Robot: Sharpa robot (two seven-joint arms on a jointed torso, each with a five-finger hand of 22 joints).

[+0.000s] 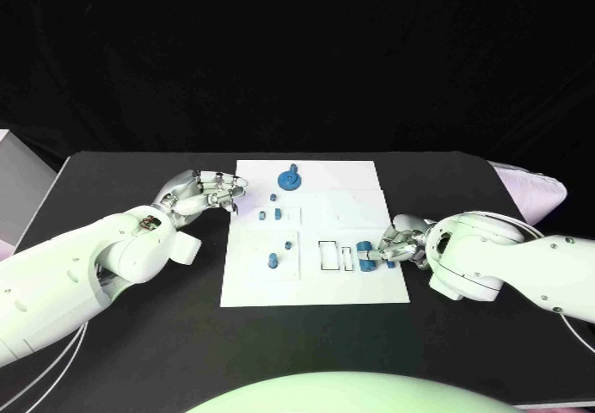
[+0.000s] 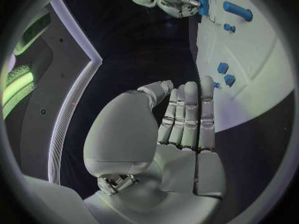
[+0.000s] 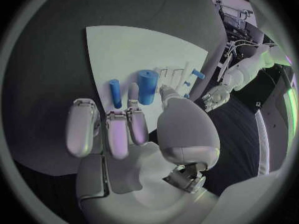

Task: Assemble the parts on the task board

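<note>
From the head view, the white task board (image 1: 315, 292) lies mid-table; the right hand (image 1: 399, 241) touches a blue cylinder part (image 1: 368, 252) at its right edge. In the left wrist view, the left hand (image 2: 187, 117) holds nothing, fingers straight together, beside the board. In the right wrist view, the thumb and a finger pinch the cylinder.

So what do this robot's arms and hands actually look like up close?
Both arms are bulky, with smooth, rounded white shells. Thin pale cables trail beside the left arm and the right arm. The left hand and right hand are silver metal, with a domed palm cover and segmented fingers with rounded tips.
</note>
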